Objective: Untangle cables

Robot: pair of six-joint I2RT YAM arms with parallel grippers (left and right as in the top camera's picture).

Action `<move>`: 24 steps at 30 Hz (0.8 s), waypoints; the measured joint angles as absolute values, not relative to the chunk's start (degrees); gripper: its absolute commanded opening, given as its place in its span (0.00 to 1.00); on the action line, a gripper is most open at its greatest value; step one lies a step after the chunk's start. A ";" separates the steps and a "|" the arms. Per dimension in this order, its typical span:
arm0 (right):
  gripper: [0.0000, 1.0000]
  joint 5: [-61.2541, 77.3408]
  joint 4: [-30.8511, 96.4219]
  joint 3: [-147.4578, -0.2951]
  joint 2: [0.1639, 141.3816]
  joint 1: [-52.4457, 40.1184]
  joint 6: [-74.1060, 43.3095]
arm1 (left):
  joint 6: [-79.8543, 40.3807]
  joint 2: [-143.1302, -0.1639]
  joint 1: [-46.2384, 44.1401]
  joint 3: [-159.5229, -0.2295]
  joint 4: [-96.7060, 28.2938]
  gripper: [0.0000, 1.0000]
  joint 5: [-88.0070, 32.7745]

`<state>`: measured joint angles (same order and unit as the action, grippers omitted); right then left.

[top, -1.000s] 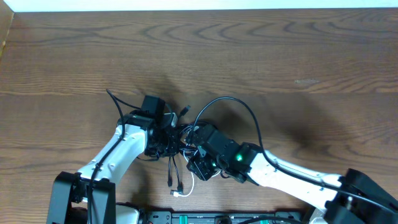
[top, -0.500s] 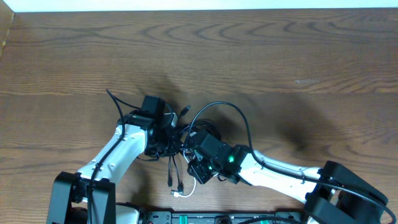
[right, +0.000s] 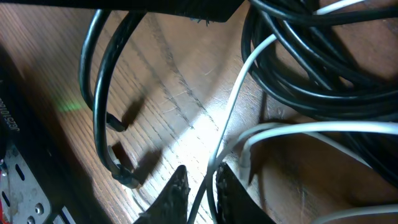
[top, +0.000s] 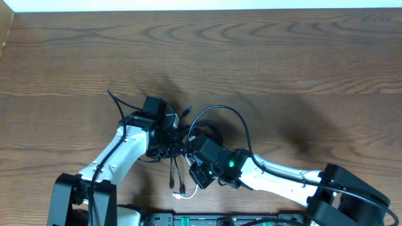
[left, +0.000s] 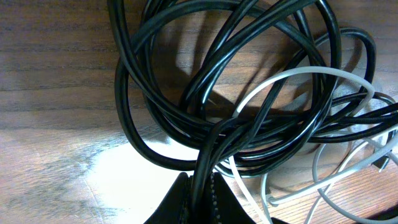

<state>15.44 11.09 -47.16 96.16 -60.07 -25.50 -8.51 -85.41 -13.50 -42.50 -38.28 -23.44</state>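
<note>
Two plug ends (top: 181, 188) nearest, by the near edge of the table (top: 301, 50). Just beyond, pinches white cable (right: 229, 106) in right gripper (right: 199, 180); farther left, clamps black cable bundle (left: 208, 155) in left gripper (left: 200, 186). Tangle (top: 185, 135) between both, black loop (top: 220, 107) farthest.

The overhead camera looks straight down from high above the brown wood-grain table (top: 282, 56), taking in both arms. The wrist cameras look forward at close range past the left gripper (left: 200, 199) and right gripper (right: 202, 193). All three views share the tangle of black and white cables (left: 211, 134) just ahead of both.
</note>
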 measured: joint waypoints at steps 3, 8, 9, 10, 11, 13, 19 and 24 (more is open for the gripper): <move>0.04 15.42 11.07 -47.16 96.16 -60.10 -25.65 | -8.51 -85.41 -13.50 -42.50 -38.30 0.08 -23.44; 0.06 15.40 10.70 -47.16 96.16 -60.10 -25.65 | -8.51 -85.41 -13.50 -42.50 -38.28 0.08 -23.44; 0.08 15.40 10.68 -47.16 96.16 -60.10 -25.69 | -8.51 -85.41 -13.50 -42.50 -38.28 0.08 -23.44; 0.06 15.40 10.66 -47.16 96.16 -60.07 -25.69 | -8.51 -85.41 -13.50 -42.50 -38.28 0.08 -23.44; 0.01 15.42 10.61 -47.16 96.16 -60.10 -25.65 | -8.51 -85.41 -13.50 -42.50 -38.28 0.08 -23.44; 0.01 15.40 10.63 -47.16 96.16 -60.07 -25.74 | -8.51 -85.41 -13.50 -42.50 -38.28 0.08 -23.44; 0.01 15.44 10.02 -47.16 96.16 -60.10 -25.65 | -8.51 -85.41 -13.50 -42.50 -38.28 0.08 -23.44; 0.01 15.75 9.54 -47.16 96.16 -59.90 -25.67 | -8.54 -85.41 -13.50 -42.50 -38.28 0.09 -23.44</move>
